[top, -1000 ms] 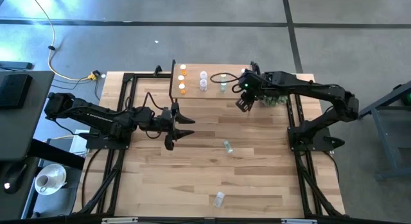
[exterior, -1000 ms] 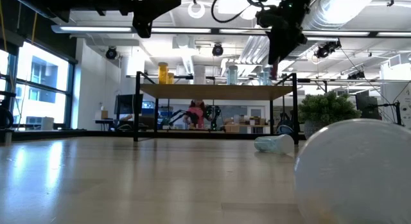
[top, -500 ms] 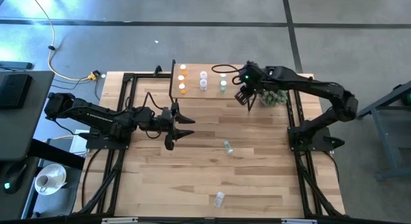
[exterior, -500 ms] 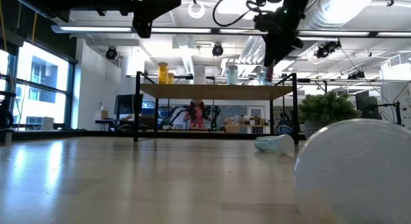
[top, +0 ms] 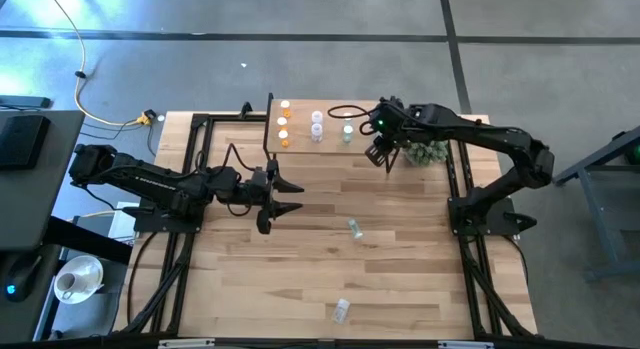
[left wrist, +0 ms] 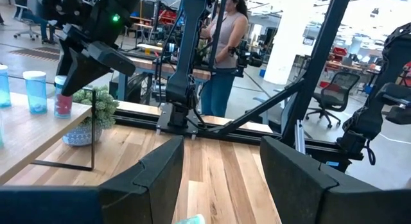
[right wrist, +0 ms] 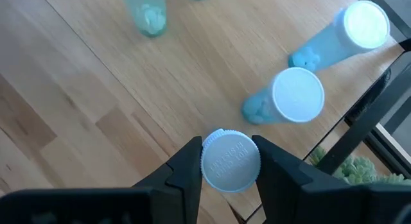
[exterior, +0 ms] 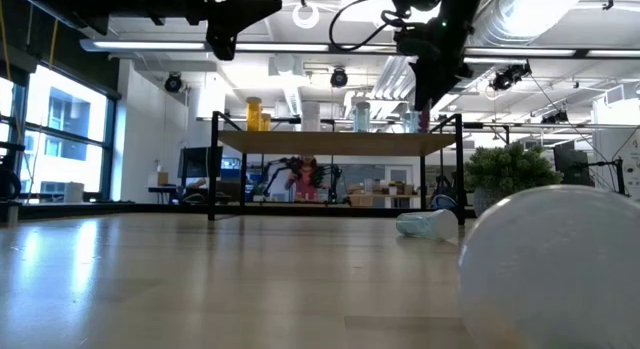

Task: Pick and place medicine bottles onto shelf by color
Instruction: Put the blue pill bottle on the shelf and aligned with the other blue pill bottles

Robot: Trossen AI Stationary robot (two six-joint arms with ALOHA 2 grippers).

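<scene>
Shelf (top: 330, 129) stands at the far edge of the tabletop (top: 330, 259), bottles grouped by colour — orange ones (top: 284, 123) at its left end. The right gripper (right wrist: 221, 163), closed on a bottle (right wrist: 230, 161) by its white cap, hangs over the shelf's right end beside two blue bottles (right wrist: 297, 95); judged from its pink tint in the left wrist view, it starts its own group there. The left gripper (top: 283, 197) waits open above mid-tabletop; two bottles (top: 353, 227) lie unsorted near the front.

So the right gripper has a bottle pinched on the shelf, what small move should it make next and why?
Probably open the fingers to let it go. The right gripper is shut on a white-capped bottle on the shelf board, beside two standing blue bottles, and it looks already set down. Since it rests on the board the fingers can open. The left gripper waits open over mid-table.
</scene>
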